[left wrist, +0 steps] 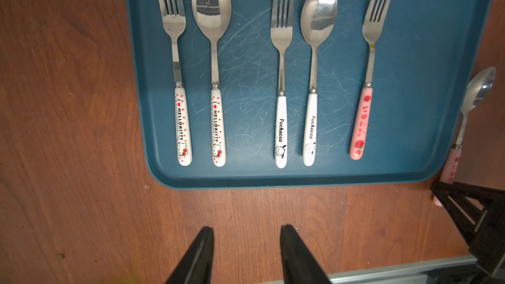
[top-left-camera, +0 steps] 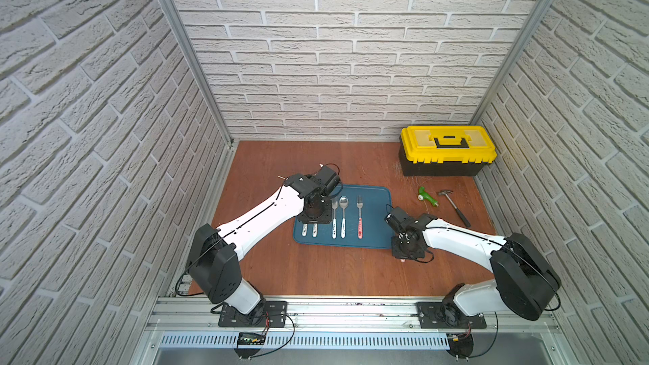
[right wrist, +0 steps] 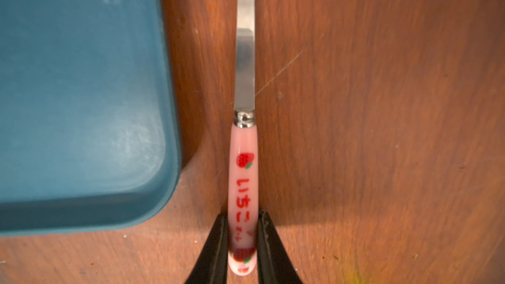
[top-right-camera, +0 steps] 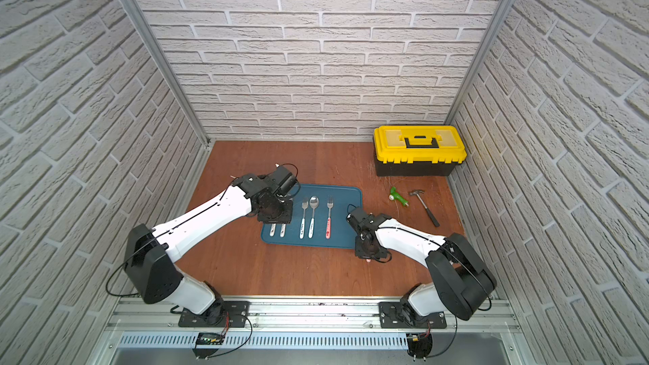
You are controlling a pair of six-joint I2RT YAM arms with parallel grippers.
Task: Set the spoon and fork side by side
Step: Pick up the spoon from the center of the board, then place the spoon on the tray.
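Tabletop (right wrist: 382,105) gap between tray (right wrist: 82,77) edge, spoon (right wrist: 244,165)

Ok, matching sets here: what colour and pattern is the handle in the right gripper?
The spoon handle is pink with red strawberries; right wrist view shows it best.

1. pink-handled spoon (right wrist: 243,181): on the worktop (right wrist: 382,132), running parallel to the tray's edge, just beside it and not touching. The handle is pale pink, printed with red strawberries and red Japanese characters. A chrome collar joins it to a flat steel neck that widens at the frame edge; the bowl is cut off.
2. right tool (right wrist: 243,214): 2 black fingers (right wrist: 218,247) pressed against opposite sides of the handle near its end.
3. tray (right wrist: 82,105): teal-blue, with 1 rounded corner showing and a scuffed surface.
4. worktop: reddish-brown wood grain with fine scratches.
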